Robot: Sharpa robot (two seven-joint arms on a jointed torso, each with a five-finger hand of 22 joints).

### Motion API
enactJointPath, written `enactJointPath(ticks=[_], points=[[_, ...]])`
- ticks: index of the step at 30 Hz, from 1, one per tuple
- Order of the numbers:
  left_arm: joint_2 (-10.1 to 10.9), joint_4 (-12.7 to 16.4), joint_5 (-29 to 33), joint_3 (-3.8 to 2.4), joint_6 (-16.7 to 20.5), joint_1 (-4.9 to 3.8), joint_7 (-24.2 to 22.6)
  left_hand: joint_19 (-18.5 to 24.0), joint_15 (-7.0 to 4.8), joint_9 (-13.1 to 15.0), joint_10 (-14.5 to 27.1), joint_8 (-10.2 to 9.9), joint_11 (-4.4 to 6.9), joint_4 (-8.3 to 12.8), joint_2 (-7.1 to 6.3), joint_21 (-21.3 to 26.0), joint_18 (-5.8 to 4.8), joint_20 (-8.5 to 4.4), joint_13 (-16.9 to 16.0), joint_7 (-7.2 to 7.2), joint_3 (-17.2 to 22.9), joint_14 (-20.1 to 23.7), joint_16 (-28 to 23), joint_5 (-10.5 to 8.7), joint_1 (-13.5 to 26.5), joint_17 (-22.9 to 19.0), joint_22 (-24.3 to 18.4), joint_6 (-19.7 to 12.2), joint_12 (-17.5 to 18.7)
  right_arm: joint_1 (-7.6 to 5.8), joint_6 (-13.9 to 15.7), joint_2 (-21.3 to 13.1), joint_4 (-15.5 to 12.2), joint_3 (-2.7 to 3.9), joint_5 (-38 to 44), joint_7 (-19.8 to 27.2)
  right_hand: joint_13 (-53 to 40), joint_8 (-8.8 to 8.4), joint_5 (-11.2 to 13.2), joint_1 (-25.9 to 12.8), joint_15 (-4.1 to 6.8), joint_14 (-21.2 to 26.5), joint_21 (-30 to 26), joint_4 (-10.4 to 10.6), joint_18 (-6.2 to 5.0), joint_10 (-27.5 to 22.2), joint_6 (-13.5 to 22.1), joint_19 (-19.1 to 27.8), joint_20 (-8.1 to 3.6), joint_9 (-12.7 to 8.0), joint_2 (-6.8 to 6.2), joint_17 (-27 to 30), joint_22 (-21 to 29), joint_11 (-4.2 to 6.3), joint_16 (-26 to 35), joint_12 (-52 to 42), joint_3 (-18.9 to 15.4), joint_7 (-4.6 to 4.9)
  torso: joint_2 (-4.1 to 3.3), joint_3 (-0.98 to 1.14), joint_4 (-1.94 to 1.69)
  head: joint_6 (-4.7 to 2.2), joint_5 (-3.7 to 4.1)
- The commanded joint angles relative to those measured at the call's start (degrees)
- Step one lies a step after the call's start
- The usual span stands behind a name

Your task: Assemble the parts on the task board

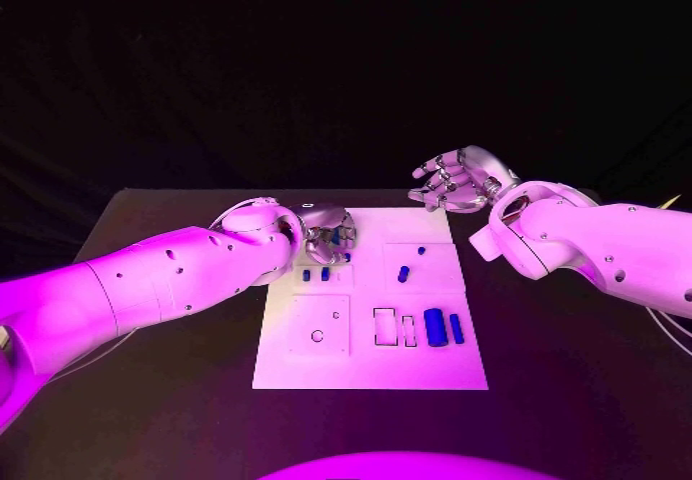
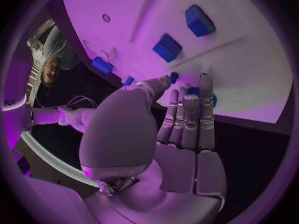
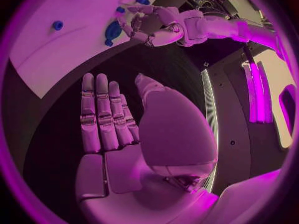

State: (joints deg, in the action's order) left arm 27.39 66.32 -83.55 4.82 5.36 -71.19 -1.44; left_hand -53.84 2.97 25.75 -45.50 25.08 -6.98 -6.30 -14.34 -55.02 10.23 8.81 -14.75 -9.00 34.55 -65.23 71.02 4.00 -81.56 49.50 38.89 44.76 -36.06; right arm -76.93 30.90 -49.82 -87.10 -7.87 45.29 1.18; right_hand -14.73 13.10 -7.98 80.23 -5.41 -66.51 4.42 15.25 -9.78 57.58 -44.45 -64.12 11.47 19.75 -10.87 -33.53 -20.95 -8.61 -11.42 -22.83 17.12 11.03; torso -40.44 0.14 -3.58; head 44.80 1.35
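The white task board (image 1: 368, 365) lies in the middle of the table. My left hand (image 1: 325, 232) hovers over its far left corner, fingers half curled and close together, tips right by a small blue part (image 2: 213, 100); I see nothing held. Two blue parts (image 1: 315, 273) lie just in front of that hand. Two small blue parts (image 1: 405, 272) sit in the board's far right part, and two longer blue ones (image 1: 444, 328) lie at the right beside rectangular slots (image 1: 387, 326). My right hand (image 1: 459, 178) is raised beyond the board's far right corner, open and holding nothing, its fingers (image 3: 102, 109) straight.
Two round holes (image 1: 317, 336) mark the board's near left square. Black table (image 1: 159, 400) surrounds the board on all sides. In the right wrist view my left hand (image 3: 146, 27) shows over the board's edge (image 3: 44, 79).
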Motion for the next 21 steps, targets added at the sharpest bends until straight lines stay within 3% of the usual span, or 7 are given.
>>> enactJointPath(ticks=[1, 8, 21], points=[[-0.31, -0.09, 0.06, -0.02, -0.03, 0.05, -0.32, 0.03, 0.01, -0.84, -1.43, -0.84, 0.06, 0.97, 0.59, -1.27, 0.36, -0.28, 0.93, -0.13, 0.37, -0.75, 1.72, 0.97, -0.09, 1.11, 1.07, 1.32, 0.83, 0.03, -0.29, 0.11, -0.04, 0.01, -0.01, 0.09, 0.56, 1.48, -0.03, -1.03, -0.05, 0.54, -0.84, -0.55, -0.7, -2.24, -0.4, 1.73, 0.16, -0.37, -1.05, 0.48, 0.54, -0.3, 0.89, 0.85, 1.96, 1.97, -0.02, 0.0, -0.03, 0.16, -0.01], [-0.67, -0.33, 0.16, 0.04, -0.69, 0.12, -0.66, 0.36, -0.32, -1.8, -3.15, -1.61, 0.44, 2.34, 1.18, -2.51, 0.36, -0.63, 2.23, 0.29, 1.56, -0.72, 2.39, 0.86, -0.69, 0.63, 2.08, 3.09, 2.2, 0.03, -0.46, 0.17, -0.02, 0.01, -0.04, 0.02, 1.11, 1.53, -0.03, -1.04, -0.17, 0.67, -0.87, -0.72, -0.71, -2.28, -0.34, 2.01, 0.29, -0.45, -1.01, 0.87, 1.3, -0.39, 1.37, 0.92, 1.98, 2.06, 0.01, -0.01, -0.03, 0.42, 0.06], [-1.3, -0.88, 0.2, 0.2, -1.94, 0.42, -0.64, 0.5, -0.41, -2.21, -3.87, -2.04, 0.54, 2.73, 1.25, -3.13, 0.33, -0.7, 2.82, 0.46, 1.71, -1.69, 3.43, 0.83, -0.37, 1.69, 2.58, 3.83, 2.95, 0.03, -0.72, 0.18, -0.03, 0.01, -0.06, -0.07, 1.64, 1.61, -0.02, -1.12, -0.28, 0.81, -0.86, -0.85, -0.71, -2.3, -0.32, 2.27, 0.41, -0.52, -0.98, 1.24, 2.06, -0.47, 1.84, 0.96, 1.98, 2.12, 0.04, -0.01, 0.01, 0.69, 0.33]])
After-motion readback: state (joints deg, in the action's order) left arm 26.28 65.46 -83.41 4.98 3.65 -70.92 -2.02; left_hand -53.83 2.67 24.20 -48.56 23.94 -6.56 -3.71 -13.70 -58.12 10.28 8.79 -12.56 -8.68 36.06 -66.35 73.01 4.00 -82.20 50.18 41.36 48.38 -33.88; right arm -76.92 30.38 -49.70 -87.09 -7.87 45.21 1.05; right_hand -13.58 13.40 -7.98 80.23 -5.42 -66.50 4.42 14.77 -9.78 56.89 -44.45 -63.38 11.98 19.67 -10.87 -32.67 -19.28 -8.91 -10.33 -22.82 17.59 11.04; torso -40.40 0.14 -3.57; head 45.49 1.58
